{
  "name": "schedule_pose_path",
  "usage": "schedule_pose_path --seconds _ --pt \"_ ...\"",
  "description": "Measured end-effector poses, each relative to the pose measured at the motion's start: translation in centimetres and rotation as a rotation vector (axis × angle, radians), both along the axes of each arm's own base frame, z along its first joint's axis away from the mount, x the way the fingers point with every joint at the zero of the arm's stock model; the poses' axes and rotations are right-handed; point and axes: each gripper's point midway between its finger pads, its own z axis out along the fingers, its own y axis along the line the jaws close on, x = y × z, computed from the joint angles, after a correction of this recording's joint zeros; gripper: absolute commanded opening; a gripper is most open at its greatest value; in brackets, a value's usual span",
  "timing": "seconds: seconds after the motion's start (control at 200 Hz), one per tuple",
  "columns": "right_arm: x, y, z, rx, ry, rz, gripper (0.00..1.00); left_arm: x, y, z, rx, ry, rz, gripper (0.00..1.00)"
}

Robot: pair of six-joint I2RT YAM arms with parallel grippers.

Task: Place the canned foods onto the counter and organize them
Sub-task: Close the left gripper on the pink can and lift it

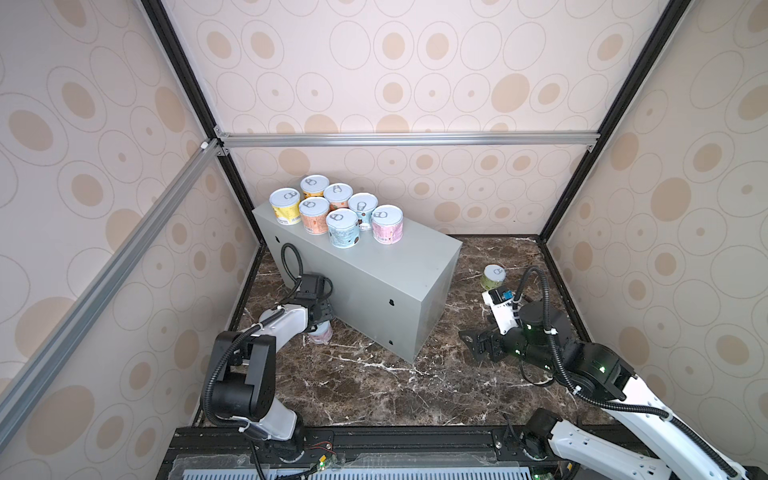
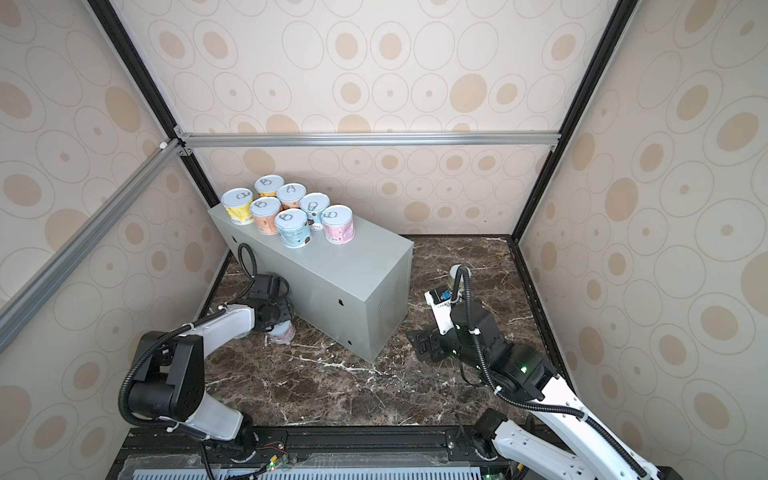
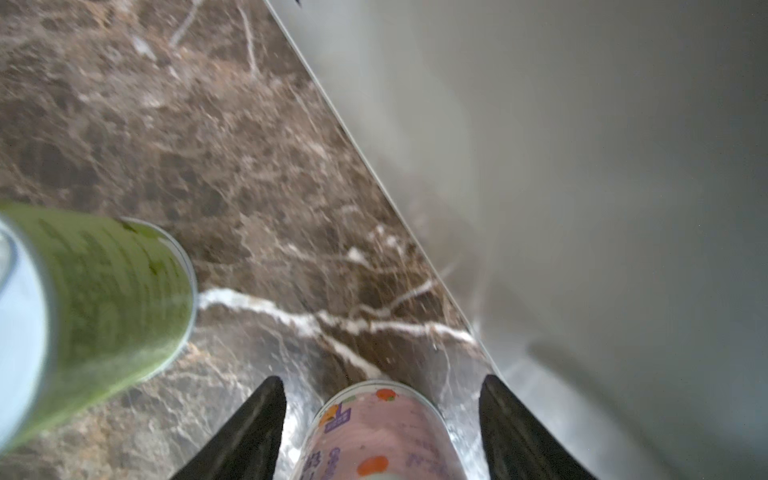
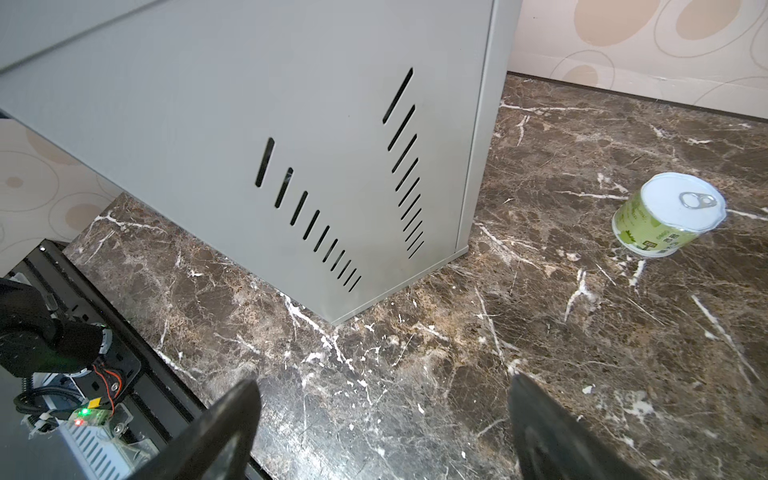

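Left: left claw [image 3: 382,379] open round pink can [image 3: 374,432], gaps both sides, no grip yet. Pink can low by floor [image 3: 166,145], just beside bench [image 1: 415,253] wall. Left green can [image 3: 104,299] near it, seen clearly from left wrist only. To do well: center claw, squeeze at can's middle, lift straight up, stay off bench wall & left green can.

Mid: seven cans [image 1: 343,227] bunched at bench's far left end, upright, lids shut, insides not seen. Plenty bare top to the right for next ones.

Right: right green can [image 1: 493,277] upright on floor, alone. Right claw [image 4: 384,384] open wide, empty, low over floor, near that can.
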Motion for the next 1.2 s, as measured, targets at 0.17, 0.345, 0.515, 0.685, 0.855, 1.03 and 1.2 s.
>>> schedule_pose_path --seconds 0.17,0.345,0.515,0.685,0.855,1.03,1.2 --pt "-0.1 0.0 0.1 0.003 -0.001 0.002 0.95 -1.6 -1.2 -0.6 -0.013 0.000 -0.021 0.83" --pt "-0.1 0.0 0.2 0.008 -0.004 0.004 0.95 -3.7 -1.6 -1.3 -0.029 0.003 -0.015 0.89" --pt "-0.1 0.1 0.3 0.013 -0.007 0.008 0.95 -4.3 -1.7 -1.4 -0.039 -0.010 -0.002 0.88" --pt "-0.2 0.2 0.3 0.015 -0.006 0.011 0.95 -3.9 -1.5 -1.2 -0.034 -0.032 0.011 0.88" --pt "-0.2 0.2 0.3 0.015 -0.005 0.011 0.95 -3.6 -1.3 -1.6 -0.019 -0.025 0.019 0.87" --pt "-0.2 0.2 0.3 0.015 -0.005 0.011 0.95 -2.9 -1.3 -2.0 -0.008 -0.020 0.025 0.82" --pt "-0.1 0.2 0.3 0.014 -0.004 0.011 0.95 -2.7 -1.1 -2.0 0.002 -0.022 0.028 0.71"
